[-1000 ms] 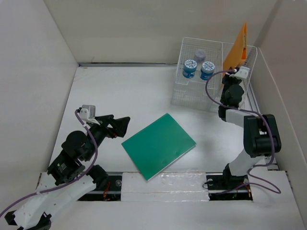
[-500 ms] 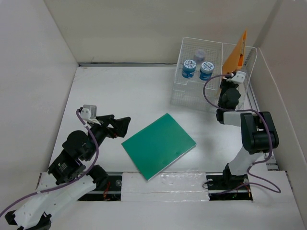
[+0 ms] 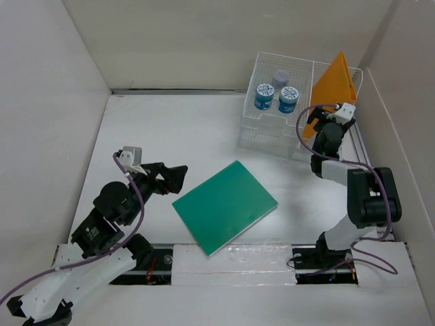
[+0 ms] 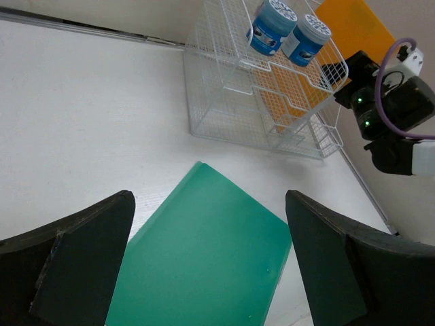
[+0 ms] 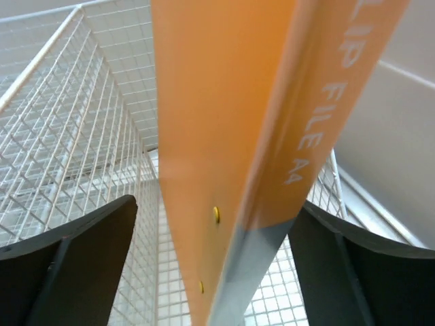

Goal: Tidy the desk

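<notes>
- Your bench (image 3: 170, 129) is the wide white surface under the wire rack (image 3: 272, 136), and it runs out from the rack to the left and towards the arm bases.
- The rack sits on the bench's far right corner, beside the right wall.
- An orange folder (image 3: 334, 81) stands tilted in the rack's right compartment, with its top corner rising above the wire rim.
- Your right fingers (image 5: 68, 265) are spread wide at that compartment, one on each side of the orange folder's lower edge. They are not pinching it. I cannot tell whether the right-hand one brushes it.
- The wrist view shows white lettering reading "FILE A4" along that folder's spine.
- Two blue jars (image 3: 264, 96) stand side by side in the rack's left compartment.
- A green folder (image 3: 225, 206) lies flat on the bench, on the near left side of the rack and apart from it.
- Your left fingers (image 3: 175, 171) are spread wide and hold nothing. They hover just left of the green folder, well away from the rack and pointing towards it.
</notes>
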Available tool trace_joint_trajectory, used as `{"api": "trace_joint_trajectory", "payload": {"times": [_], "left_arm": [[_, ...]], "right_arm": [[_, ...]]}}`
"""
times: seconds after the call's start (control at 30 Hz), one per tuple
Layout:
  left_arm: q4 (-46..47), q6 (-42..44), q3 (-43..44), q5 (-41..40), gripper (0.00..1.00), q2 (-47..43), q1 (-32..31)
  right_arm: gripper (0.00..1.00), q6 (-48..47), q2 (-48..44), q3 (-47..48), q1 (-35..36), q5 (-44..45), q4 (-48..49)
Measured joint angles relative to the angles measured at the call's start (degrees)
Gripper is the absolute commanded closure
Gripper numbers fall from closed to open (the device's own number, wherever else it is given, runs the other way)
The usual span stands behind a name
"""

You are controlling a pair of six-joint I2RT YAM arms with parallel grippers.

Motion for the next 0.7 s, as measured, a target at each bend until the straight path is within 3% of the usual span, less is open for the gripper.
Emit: {"api": "trace_joint_trajectory", "payload": {"times": [0.13,0.23,0.27,0.3,0.4,0.43,0.47,0.53,0.57,0.6,0.7], "left_arm": [[0.0,-0.1,0.0,0.3,0.17,2.0,0.0],[0.0,-0.8,0.0,0.9,0.34,4.2,0.0],[-0.1,-1.3,0.0,1.2,0.48,5.3,0.0],[-0.2,-2.1,0.0,1.9,0.55,6.6,0.0],[0.9,-5.0,-0.7,4.7,0.61,9.9,0.0],[2.3,-6.3,-1.8,5.8,0.61,10.6,0.0],[3.7,-7.7,-3.1,6.7,0.61,11.3,-0.1],[5.2,-10.2,-5.7,7.3,0.61,12.7,-0.5],[6.0,-11.3,-6.7,7.3,0.6,13.7,-0.9],[6.4,-12.4,-7.4,6.9,0.59,14.9,-1.6],[8.4,-14.6,-8.1,6.8,0.57,19.4,-4.0]], "right_arm": [[0.0,2.2,-6.6,2.1,0.1,0.2,-11.2],[0.0,5.2,-13.1,7.8,0.5,0.4,-22.0],[0.0,6.4,-15.6,9.9,0.8,0.5,-25.8],[0.0,7.3,-18.6,11.5,1.5,0.5,-29.0],[0.02,10.6,-28.0,12.2,5.1,0.9,-35.0],[0.08,11.8,-31.2,11.4,6.8,1.2,-36.3],[0.34,13.3,-34.4,9.8,8.9,1.3,-37.6],[0.65,16.5,-40.2,5.4,13.0,1.4,-41.0],[0.9,18.1,-42.6,2.8,14.8,1.2,-42.6],[0.99,21.4,-45.9,-1.6,17.7,0.6,-45.5],[0.96,24.9,-49.5,-7.8,21.8,-2.3,-50.2]]}}
